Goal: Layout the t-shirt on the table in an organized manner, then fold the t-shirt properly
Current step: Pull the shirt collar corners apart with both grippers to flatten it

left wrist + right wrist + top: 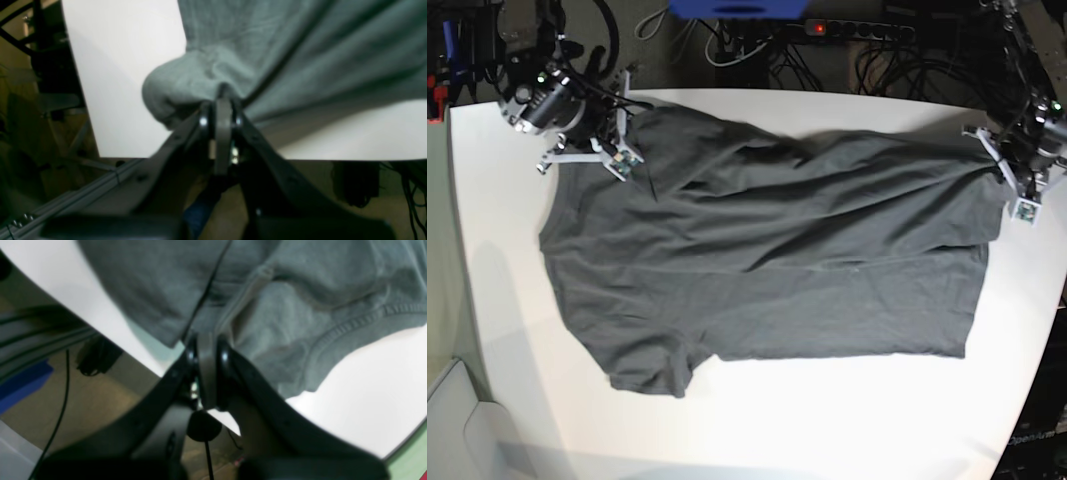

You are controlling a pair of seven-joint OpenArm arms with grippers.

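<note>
The dark grey t-shirt [757, 260] lies spread sideways on the white table [827, 420], hem toward the right and one sleeve [652, 372] at the near left. In the base view my right gripper [630, 140] is at the far left, shut on the shirt's far shoulder area. Its wrist view shows the jaws [206, 340] pinching bunched cloth [267, 340] beside a stitched hem. At the far right my left gripper [999, 158] is shut on the far hem corner. The left wrist view shows the pinched cloth [206, 76] in loose folds around the closed tips [223, 93].
Both grippers work close to the table's far edge [827, 95]. Cables and a power strip [857, 30] lie beyond it, with a blue object [737, 8] at the top. The table's right edge [1052, 300] runs just beside the left gripper.
</note>
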